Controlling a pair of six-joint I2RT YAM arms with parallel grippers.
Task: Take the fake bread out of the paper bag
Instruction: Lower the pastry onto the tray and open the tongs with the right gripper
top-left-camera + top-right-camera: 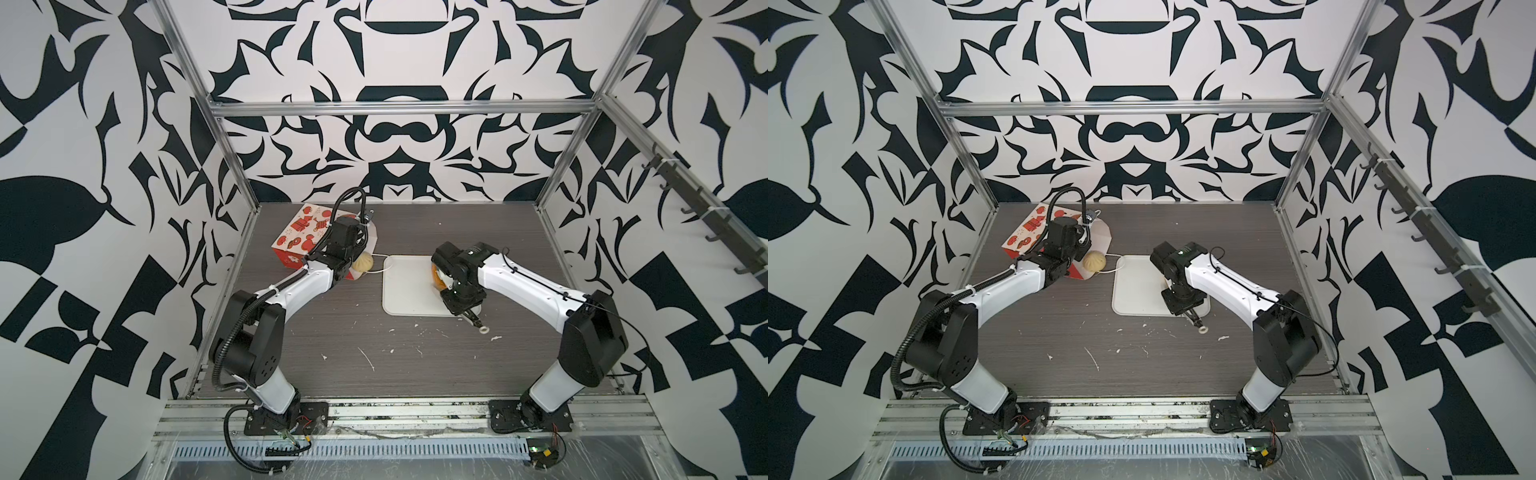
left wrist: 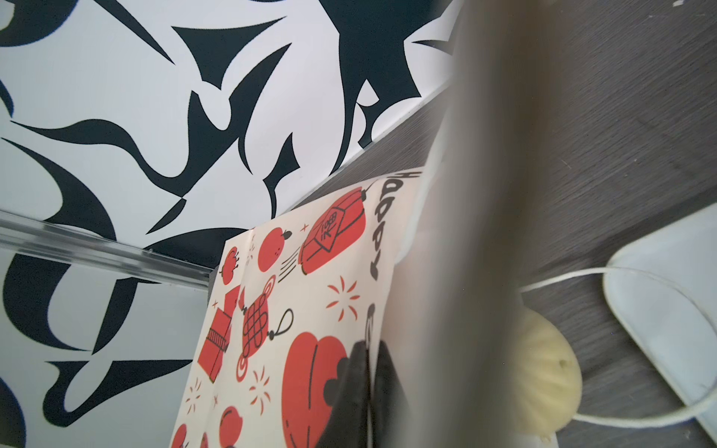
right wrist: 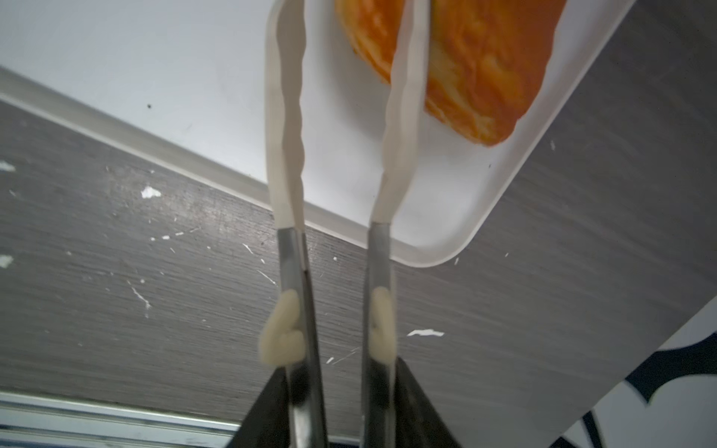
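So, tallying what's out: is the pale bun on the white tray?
No, the pale bun lies beside the paper bag, off the white tray.

Both top views hang high at the front, looking down and back across the whole table (image 1: 374, 353) to the rear wall (image 1: 399, 137). The left wrist view presses close to the bag (image 2: 295, 310), looking along its side; the right wrist view looks closely along tongs (image 3: 287, 135). All four views share the tray (image 3: 135, 70).

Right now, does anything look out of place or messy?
The red-and-white paper gift bag lies tipped on its side; a pale cream round bun sits at its mouth, off the flat white tray. White flecks litter the grey tabletop.
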